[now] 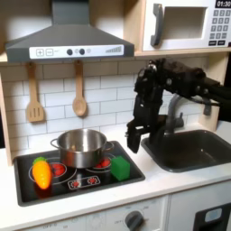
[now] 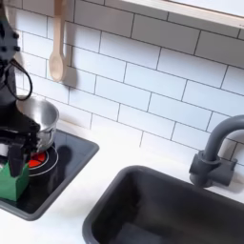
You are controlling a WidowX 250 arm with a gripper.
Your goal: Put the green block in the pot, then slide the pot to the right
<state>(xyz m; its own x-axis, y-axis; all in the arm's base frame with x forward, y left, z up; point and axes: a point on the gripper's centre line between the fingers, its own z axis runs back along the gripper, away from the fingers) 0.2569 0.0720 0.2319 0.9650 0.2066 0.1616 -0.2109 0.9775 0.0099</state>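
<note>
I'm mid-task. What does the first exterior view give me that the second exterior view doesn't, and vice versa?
First exterior view: the orange-and-yellow toy vegetable, range hood, microwave, and the gripper hanging above the stovetop, right of the pot.

Second exterior view: the grey faucet, close and unobstructed.

In both exterior views: the pot, the green block on the stovetop outside the pot, and the sink.
</note>
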